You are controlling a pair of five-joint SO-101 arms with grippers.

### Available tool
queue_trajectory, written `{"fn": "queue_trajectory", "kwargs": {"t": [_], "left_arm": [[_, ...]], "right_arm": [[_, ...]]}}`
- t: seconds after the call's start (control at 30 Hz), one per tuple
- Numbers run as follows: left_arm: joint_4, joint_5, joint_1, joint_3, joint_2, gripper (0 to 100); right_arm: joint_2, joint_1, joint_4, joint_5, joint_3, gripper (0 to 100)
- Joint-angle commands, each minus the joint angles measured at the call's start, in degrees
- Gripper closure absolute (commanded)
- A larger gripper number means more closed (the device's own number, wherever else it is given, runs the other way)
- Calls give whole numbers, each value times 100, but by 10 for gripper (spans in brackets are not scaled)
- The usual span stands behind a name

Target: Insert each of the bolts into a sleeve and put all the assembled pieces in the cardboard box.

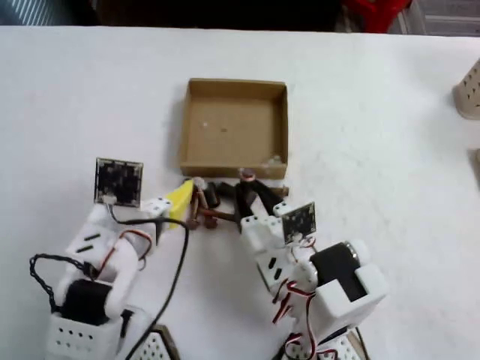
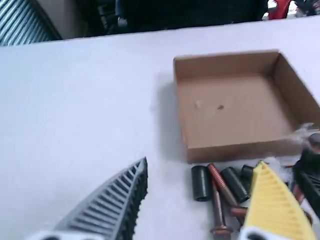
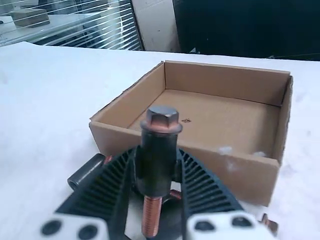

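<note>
clearly, right gripper (image 3: 156, 162) clamps sleeved bolt (image 3: 160, 142) (shank mostly hidden), left gripper (image 2: 202, 164) open, loose bolts (image 2: 218, 200) half-hidden

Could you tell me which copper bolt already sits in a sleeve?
The upright copper-coloured bolt in the right gripper, inside a black sleeve; the other bolts lie bare on the table.

Brown cardboard box (image 1: 234, 166) sits on the white bench (image 1: 375, 112) just past the right hand (image 3: 156, 155), which pinches a black sleeve (image 3: 155, 180) with a copper bolt (image 3: 151, 215) inside. Loose sleeves (image 2: 201, 183) and bolts (image 2: 218, 200) lie before the left hand (image 2: 201, 165).
</note>
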Motion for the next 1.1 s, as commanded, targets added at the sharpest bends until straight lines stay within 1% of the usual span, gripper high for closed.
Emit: {"fn": "queue_trajectory", "kwargs": {"t": [0.0, 0.1, 0.17, 0.23, 0.3, 0.37, 0.53, 0.63, 0.8, 0.83, 0.93, 1.0, 1.07], "left_arm": [[0, -62, -567, 668, -101, 654], [-35, -70, -831, 1152, -101, 654], [-202, -167, -945, 1459, -101, 654], [-536, -457, -1033, 1846, -101, 656], [-1064, -747, -1086, 2312, -101, 657], [-1424, -967, -1103, 2453, -75, 657], [-1415, -1055, -1156, 2453, -92, 667], [-1415, -1073, -1165, 2453, -84, 753], [-1433, -1081, -1156, 2453, -84, 975], [-1442, -1081, -1156, 2453, -84, 982], [-1433, -1081, -1156, 2453, -84, 947], [-1433, -1081, -1156, 2453, -84, 947], [-1433, -1081, -1156, 2453, -84, 947]], "right_arm": [[-66, 84, -48, 0, -79, 981], [-66, 180, -48, 0, -79, 982], [-75, 259, -101, 0, -88, 982], [-75, 268, -356, 0, -79, 982], [-75, 268, -435, 0, -53, 983], [-75, 268, -418, 0, -53, 983], [-163, 259, -602, 0, 132, 983], [-549, 277, -541, 0, 246, 983], [-1437, 409, 391, 0, 255, 983], [-1657, 453, 611, 0, 246, 983], [-2440, 585, 1481, 0, 158, 983], [-3029, 708, 2299, 0, 18, 983], [-3644, 866, 3389, 0, -246, 982]]}}
